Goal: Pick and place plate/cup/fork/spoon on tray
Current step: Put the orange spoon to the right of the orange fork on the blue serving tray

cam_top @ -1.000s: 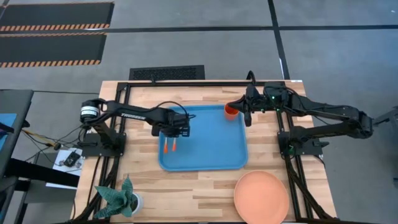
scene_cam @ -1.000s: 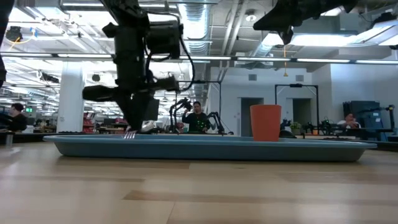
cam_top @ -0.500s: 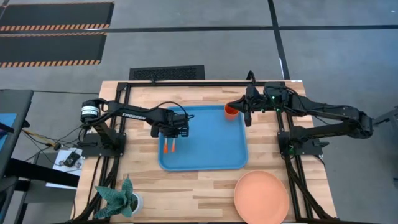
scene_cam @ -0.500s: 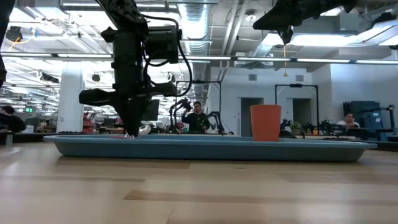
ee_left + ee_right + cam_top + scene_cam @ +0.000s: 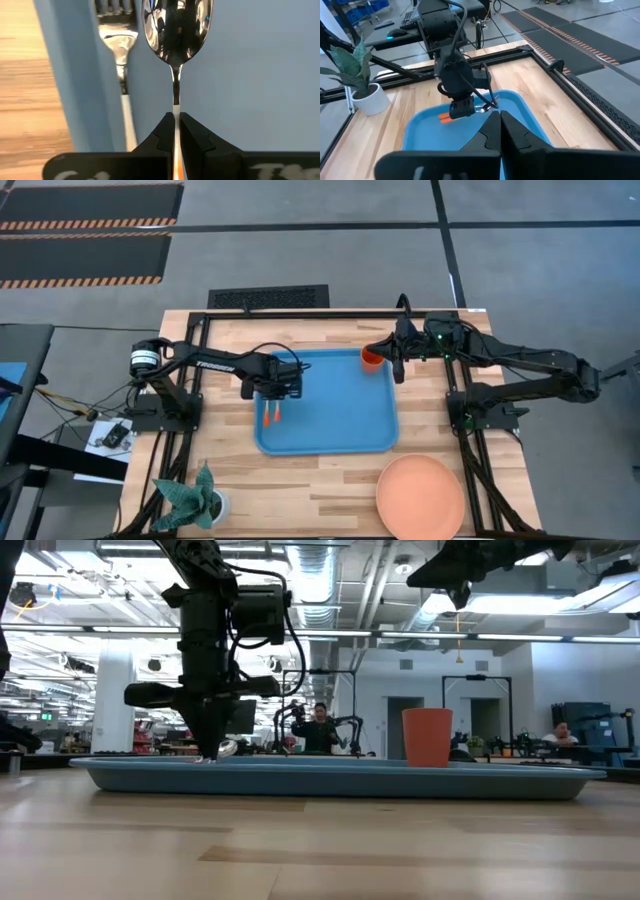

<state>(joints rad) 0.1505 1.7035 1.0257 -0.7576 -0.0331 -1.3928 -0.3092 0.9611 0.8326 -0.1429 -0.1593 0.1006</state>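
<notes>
The blue tray lies mid-table. My left gripper points down over its left part, shut on the spoon, whose orange handle points toward the near edge. The fork lies beside the spoon along the tray's left rim, handle toward the near edge. The orange cup stands upright in the tray's far right corner. The plate lies on the table at the near right. My right gripper is shut and empty, raised beside the cup. My left gripper pinches the spoon's thin stem between its two fingers, just behind the silver bowl. The fingers come from above and lie across the stem. The spoon lies about level, low over the tray floor; whether it rests on the floor I cannot tell.
A white pot with a green plant stands at the table's near left corner. Black frame rails run along the table's far, left and right sides. The tray's middle and near right part is bare.
My left gripper has sunk a little toward the tray floor with the spoon and shifted slightly toward the table's left edge, staying shut on it.
</notes>
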